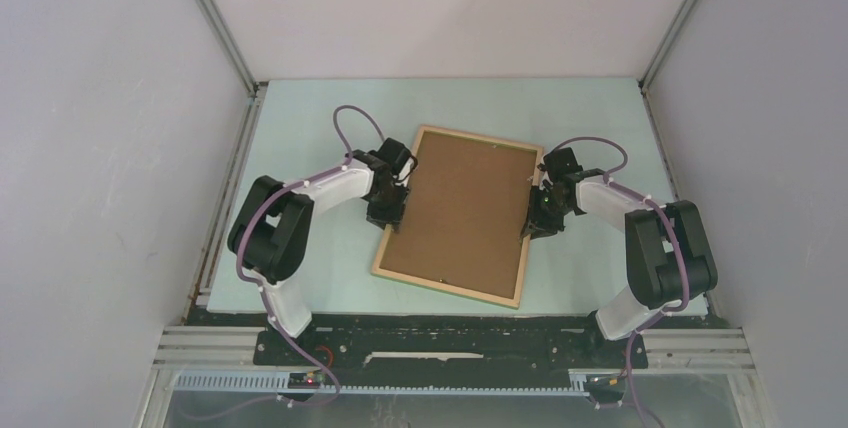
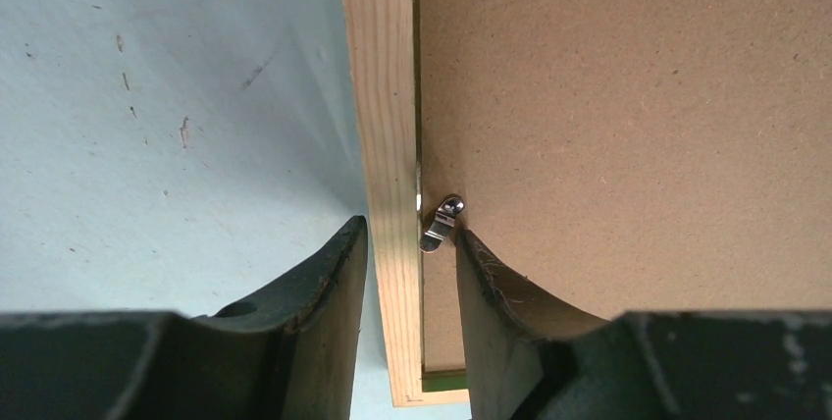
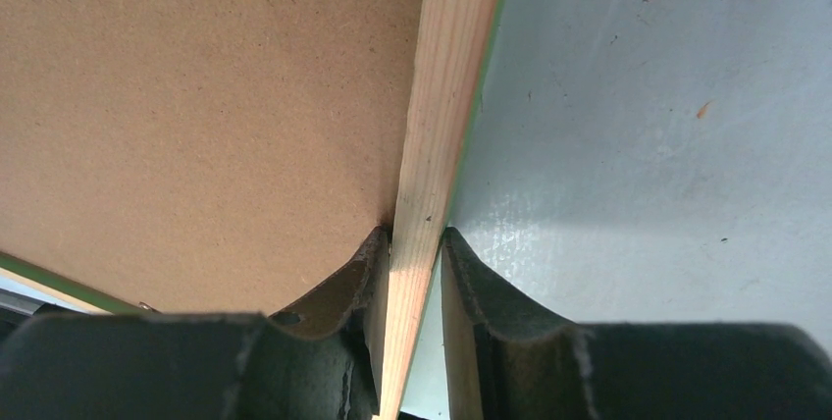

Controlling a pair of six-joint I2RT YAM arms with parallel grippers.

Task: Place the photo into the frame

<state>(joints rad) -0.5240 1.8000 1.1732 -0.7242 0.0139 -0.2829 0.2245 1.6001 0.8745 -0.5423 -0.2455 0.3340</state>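
Two white-and-black arms, the left one (image 1: 300, 208) and the right one (image 1: 640, 238), rise from a black mounting bar (image 1: 450, 341) at the near edge of the pale green worktop (image 1: 320, 128) and bend inward toward the middle. Between them lies a thin-railed rectangular picture frame of pale wood (image 1: 446, 288), flat on the worktop, its long sides running near to far with the far end turned a little to the right. A plain brown board (image 1: 460, 213) fills the frame and faces up. The left pincer (image 2: 412, 234) straddles the left rail (image 2: 383, 96), partly spread: its outer finger (image 2: 324, 283) stands just beside the wood, and its inner finger (image 2: 491, 292) stands off from it over the board, with a small silver metal clip (image 2: 442, 224) in the gap. The right pincer (image 3: 412, 238) is closed narrow on the right rail (image 3: 456, 67), both fingers touching the wood, one on the board side and one on the worktop side. A bright green edge (image 3: 488, 57) shows along that rail's underside.
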